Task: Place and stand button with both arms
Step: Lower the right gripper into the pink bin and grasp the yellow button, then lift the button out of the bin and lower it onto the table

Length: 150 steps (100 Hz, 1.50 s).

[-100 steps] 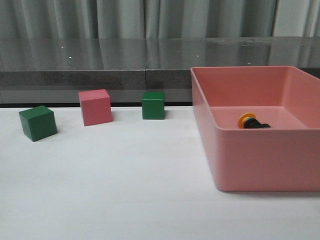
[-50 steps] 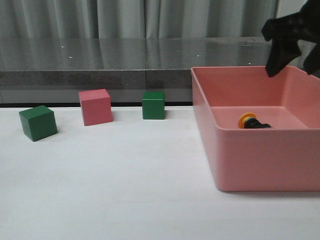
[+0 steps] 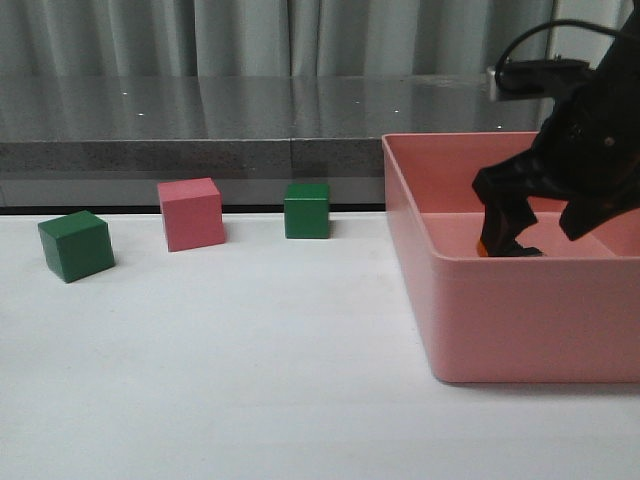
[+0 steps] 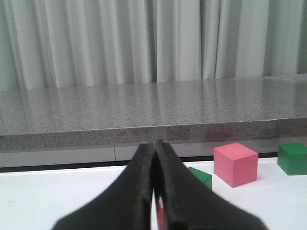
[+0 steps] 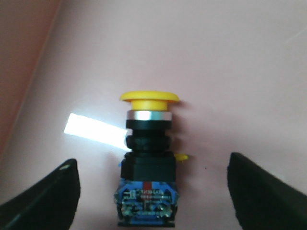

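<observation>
A: What's nearest the right gripper (image 5: 151, 191)?

B: The button (image 5: 147, 160). In the right wrist view it lies on its side on the pink floor of the bin (image 3: 520, 330), between the two fingers (image 5: 45, 199). The fingers stand wide apart, one on each side, neither touching it. The clear-blue base is the end closest to the gripper, then the black body, then the silver collar, and the yellow cap is the far end.

A: And from the front?

B: The right gripper (image 3: 545, 235) is down inside the bin, spread open, with the black arm (image 3: 595, 140) and its cable rising behind it. Only a sliver of orange from the button (image 3: 481, 248) shows at the gripper's left edge; the rest is hidden behind the fingers.

A: The left gripper (image 4: 155, 191)?

B: Its fingers are pressed together with nothing visibly between them. Just beyond its tips on the white tabletop (image 4: 48, 201) a green block (image 4: 201, 176) peeks out, then a pink block (image 4: 235, 164) farther on, and a second green block (image 4: 293, 158) past that. A grey ledge (image 4: 144, 110) and curtains (image 4: 144, 38) lie beyond.
</observation>
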Each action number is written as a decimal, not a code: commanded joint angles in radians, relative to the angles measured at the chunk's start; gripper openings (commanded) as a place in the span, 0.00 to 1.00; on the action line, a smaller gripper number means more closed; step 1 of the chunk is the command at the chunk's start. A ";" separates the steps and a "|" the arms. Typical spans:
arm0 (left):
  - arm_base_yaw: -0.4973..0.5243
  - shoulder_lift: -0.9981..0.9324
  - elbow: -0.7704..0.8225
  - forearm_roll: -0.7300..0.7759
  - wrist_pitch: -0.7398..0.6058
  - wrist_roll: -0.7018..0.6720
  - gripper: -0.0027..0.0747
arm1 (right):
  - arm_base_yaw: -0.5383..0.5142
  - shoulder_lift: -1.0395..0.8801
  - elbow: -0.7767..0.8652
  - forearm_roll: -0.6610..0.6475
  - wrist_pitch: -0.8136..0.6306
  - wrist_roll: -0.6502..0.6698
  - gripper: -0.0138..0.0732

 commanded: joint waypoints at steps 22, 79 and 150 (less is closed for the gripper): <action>0.002 -0.031 0.046 -0.009 -0.077 -0.008 0.01 | 0.001 0.034 -0.031 0.003 -0.057 -0.013 0.59; 0.002 -0.031 0.046 -0.009 -0.077 -0.008 0.01 | 0.196 -0.120 -0.358 0.004 0.230 -0.120 0.23; 0.002 -0.031 0.046 -0.009 -0.077 -0.008 0.01 | 0.509 0.270 -0.540 0.006 0.205 -0.639 0.27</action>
